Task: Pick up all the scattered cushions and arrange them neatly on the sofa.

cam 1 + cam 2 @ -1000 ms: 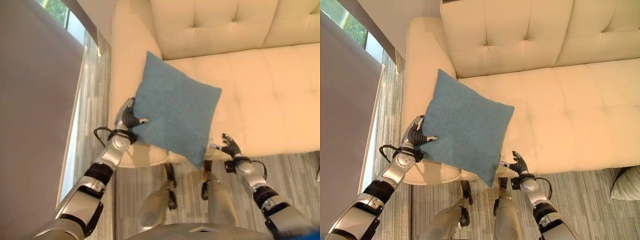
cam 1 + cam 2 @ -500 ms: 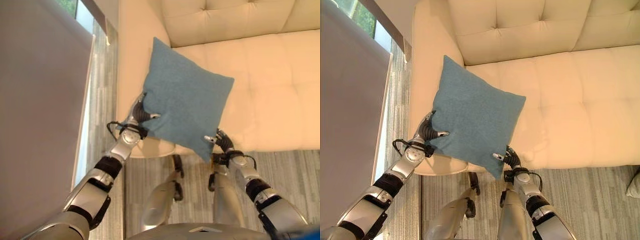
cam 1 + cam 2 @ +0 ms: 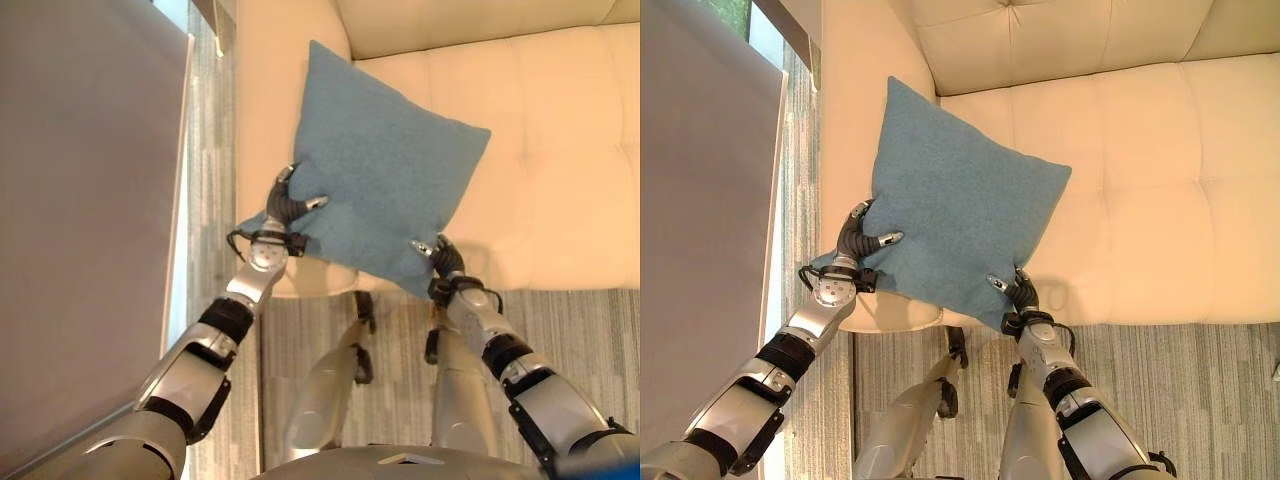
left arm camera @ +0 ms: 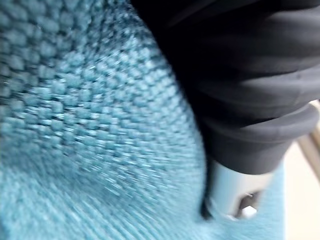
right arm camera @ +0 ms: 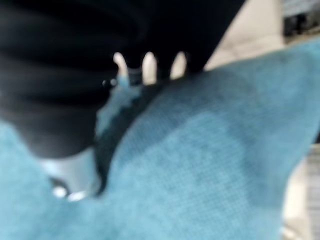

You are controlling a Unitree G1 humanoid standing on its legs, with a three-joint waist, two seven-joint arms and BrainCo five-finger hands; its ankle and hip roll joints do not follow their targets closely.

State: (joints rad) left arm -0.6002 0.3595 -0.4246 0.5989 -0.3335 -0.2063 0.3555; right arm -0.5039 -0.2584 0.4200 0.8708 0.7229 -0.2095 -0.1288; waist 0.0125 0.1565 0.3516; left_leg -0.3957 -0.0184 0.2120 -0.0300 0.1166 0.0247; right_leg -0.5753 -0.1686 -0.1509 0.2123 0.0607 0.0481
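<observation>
In the last second the right hand [image 3: 1015, 293] has closed in and now pinches the near corner of the blue cushion [image 3: 955, 215], which the left hand [image 3: 858, 247] grips by its left corner above the sofa's [image 3: 1140, 180] left seat, ready for placing.

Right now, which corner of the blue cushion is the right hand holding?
The lowest corner of the blue cushion, hanging past the sofa's front edge. The right hand pinches it; the left hand grips the corner by the armrest.
</observation>
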